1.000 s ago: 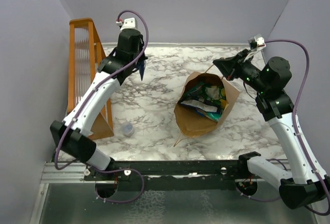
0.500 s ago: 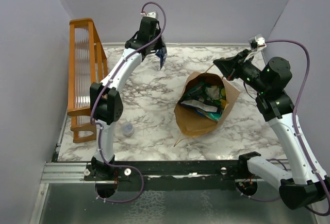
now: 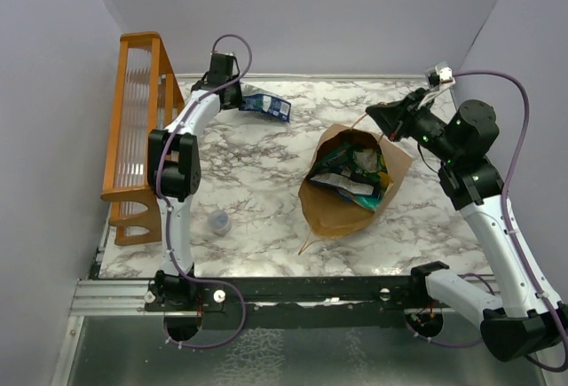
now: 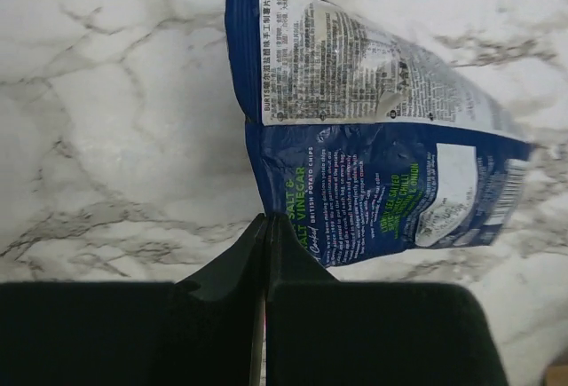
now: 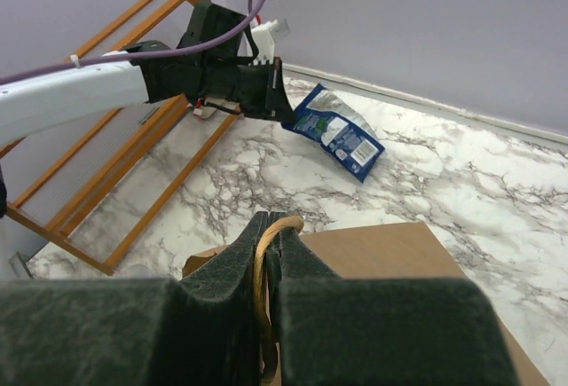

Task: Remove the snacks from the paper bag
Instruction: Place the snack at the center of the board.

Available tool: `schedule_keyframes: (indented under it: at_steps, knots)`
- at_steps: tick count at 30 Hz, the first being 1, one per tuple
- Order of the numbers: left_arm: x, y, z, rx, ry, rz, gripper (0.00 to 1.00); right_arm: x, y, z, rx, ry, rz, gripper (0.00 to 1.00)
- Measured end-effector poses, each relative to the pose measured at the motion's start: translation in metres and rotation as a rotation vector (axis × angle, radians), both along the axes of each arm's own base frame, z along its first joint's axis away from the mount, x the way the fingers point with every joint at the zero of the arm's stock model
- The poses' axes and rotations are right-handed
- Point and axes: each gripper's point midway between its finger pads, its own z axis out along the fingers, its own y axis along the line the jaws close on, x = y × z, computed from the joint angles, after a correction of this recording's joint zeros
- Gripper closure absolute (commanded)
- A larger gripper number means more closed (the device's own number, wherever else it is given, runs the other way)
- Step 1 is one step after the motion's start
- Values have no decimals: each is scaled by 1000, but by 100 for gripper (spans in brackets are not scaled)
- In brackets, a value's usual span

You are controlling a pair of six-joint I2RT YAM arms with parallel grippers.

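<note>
The left end effector (image 4: 264, 232) is clenching the edge of a dark blue crinkly foil snack packet (image 4: 373, 164), which is lying on the white marble counter (image 3: 257, 182). The right end effector (image 5: 266, 237) is grasping the thin twisted handle (image 5: 285, 221) of the large brown kraft paper bag (image 3: 342, 213), where other colourful foil packets (image 3: 351, 169) are lying.

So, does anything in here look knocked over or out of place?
Nothing looks spilled or torn. Two oddities: the orange rack by the left wall looks tilted rather than square, and a small clear cap lies alone on the table. The paper bag leans over, its handle pinched by the right gripper.
</note>
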Motion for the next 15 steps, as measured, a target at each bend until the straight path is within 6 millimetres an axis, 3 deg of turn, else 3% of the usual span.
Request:
schedule_keyframes:
  at_steps: [2,4,8,11,15]
  knots:
    - [-4,20,-22,37,53,25,88,0,0,-1,-1,3,0,96]
    - [-8,27,-34,65,88,31,77,0,0,-1,-1,3,0,96]
    - [-16,20,-34,75,100,12,61,0,0,-1,-1,3,0,96]
    - [-17,12,-11,61,63,-2,55,0,0,-1,-1,3,0,96]
    - [-23,4,50,21,-35,-12,53,0,0,-1,-1,3,0,96]
